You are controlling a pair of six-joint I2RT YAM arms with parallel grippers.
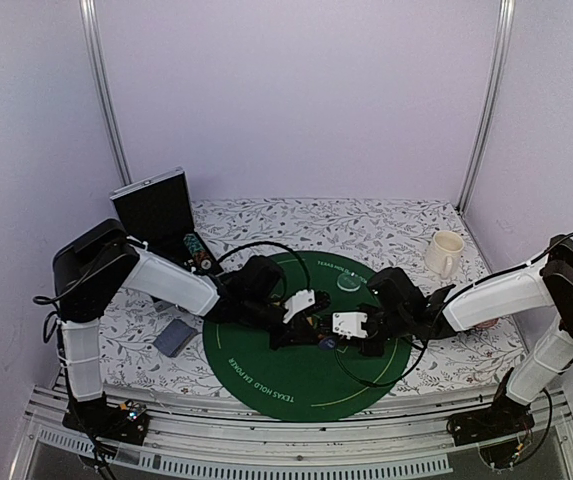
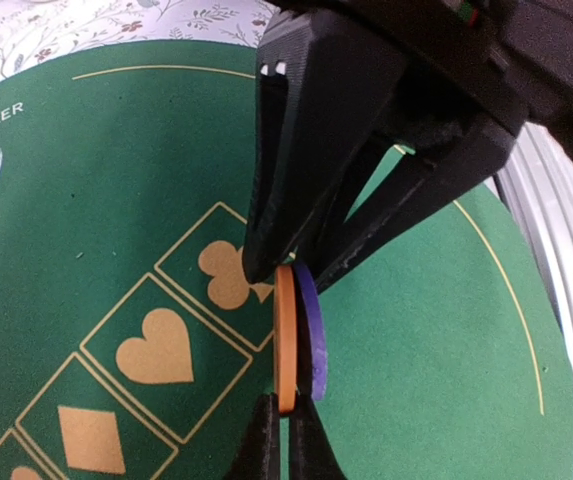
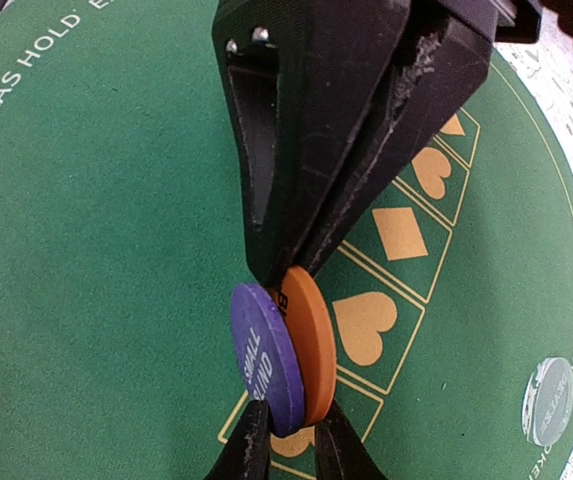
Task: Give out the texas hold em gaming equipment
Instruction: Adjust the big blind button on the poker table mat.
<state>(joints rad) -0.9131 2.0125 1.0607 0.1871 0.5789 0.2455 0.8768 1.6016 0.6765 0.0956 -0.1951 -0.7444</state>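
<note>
Firstly, mug interior not visible. Left gripper pinches smooth orange disc on edge, purple disc flat against it. Right gripper narrow around both; grip unconfirmed.

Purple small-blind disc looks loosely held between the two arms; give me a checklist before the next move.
1. Grip of left fingers on orange disc: ok, shut on its rim.
2. The purple small-blind disc inside that grip: not ok, appears beside it.
3. Pressure from right fingers straddling both discs: cannot tell.
4. Both discs over the green mat: ok.
5. Path free of the clear disc: ok, it lies well aside.
</note>
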